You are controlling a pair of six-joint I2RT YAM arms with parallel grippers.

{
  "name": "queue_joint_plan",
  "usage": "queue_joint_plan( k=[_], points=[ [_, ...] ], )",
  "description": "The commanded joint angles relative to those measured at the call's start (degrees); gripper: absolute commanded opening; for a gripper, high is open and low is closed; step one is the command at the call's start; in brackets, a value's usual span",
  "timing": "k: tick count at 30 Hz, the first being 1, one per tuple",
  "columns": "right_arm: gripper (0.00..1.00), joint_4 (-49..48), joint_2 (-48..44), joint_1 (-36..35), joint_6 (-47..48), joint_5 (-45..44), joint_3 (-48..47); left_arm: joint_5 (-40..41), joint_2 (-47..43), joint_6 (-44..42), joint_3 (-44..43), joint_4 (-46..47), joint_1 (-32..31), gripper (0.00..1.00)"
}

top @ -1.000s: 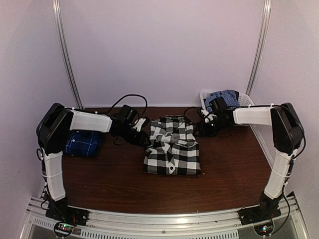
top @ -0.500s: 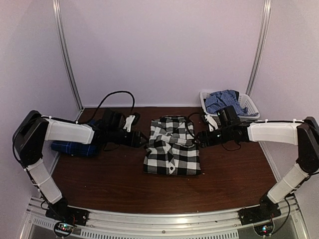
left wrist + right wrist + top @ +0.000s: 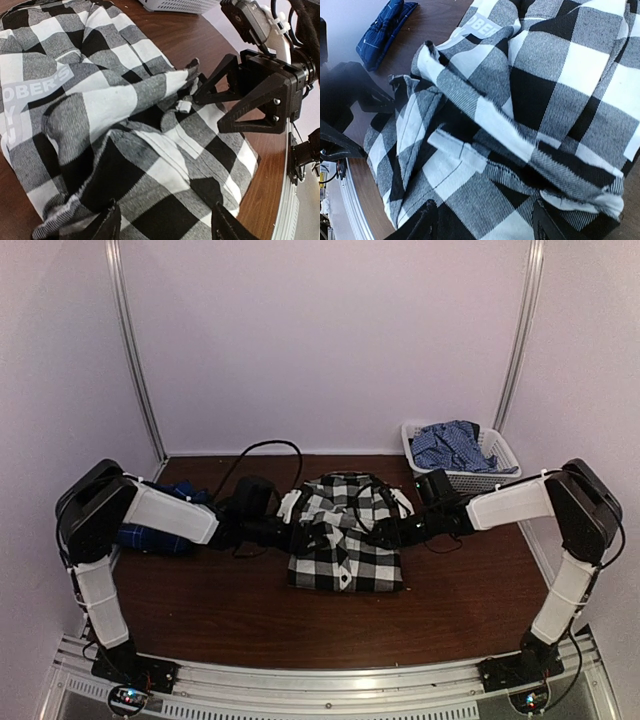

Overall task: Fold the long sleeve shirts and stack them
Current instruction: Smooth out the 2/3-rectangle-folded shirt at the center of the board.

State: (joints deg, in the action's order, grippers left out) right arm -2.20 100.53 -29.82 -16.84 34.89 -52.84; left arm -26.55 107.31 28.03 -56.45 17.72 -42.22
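The black-and-white checked long sleeve shirt (image 3: pixel 345 550) lies folded mid-table, its white lettering (image 3: pixel 41 86) showing. Its upper layers are rumpled (image 3: pixel 485 125). My left gripper (image 3: pixel 314 535) reaches in from the shirt's left edge. In its wrist view it (image 3: pixel 165 229) stands open, fingers wide over the cloth. My right gripper (image 3: pixel 386 532) reaches in from the right edge and faces the left one. It (image 3: pixel 482 229) is open too, low over the cloth, and shows across the shirt (image 3: pixel 250 95). The dark blue plaid shirt (image 3: pixel 158 531) lies folded at the far left (image 3: pixel 385 27).
A white basket (image 3: pixel 490 477) holding blue patterned cloth (image 3: pixel 448 443) stands at the back right corner. Black cables (image 3: pixel 262 455) loop over the table behind the left arm. Walls close in the back and both sides.
Both grippers have come in from beside the shirt's upper corners onto its middle, toward each other, and their jaws have widened. The shirt's top layers look about the same.
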Motion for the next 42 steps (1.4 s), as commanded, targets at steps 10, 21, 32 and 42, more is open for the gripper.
queue_joint_plan(
  k=[10,21,32,42],
  points=[
    [0.65,-2.2,6.7,3.9,0.3,-1.9,-11.1,11.7,8.4,1.2,-12.7,-0.6,1.9,0.67],
    [0.66,-2.3,-2.7,3.7,0.9,-1.8,-3.2,6.7,2.0,-3.5,-11.0,-1.8,2.8,0.71],
    [0.67,-6.6,-10.9,-2.8,-2.6,-1.3,11.1,1.4,-3.4,-0.6,5.0,4.7,-0.1,0.67],
    [0.66,-6.9,-7.2,-2.7,-3.5,-5.7,12.8,11.1,0.3,2.2,7.5,4.7,0.0,0.6]
  ],
)
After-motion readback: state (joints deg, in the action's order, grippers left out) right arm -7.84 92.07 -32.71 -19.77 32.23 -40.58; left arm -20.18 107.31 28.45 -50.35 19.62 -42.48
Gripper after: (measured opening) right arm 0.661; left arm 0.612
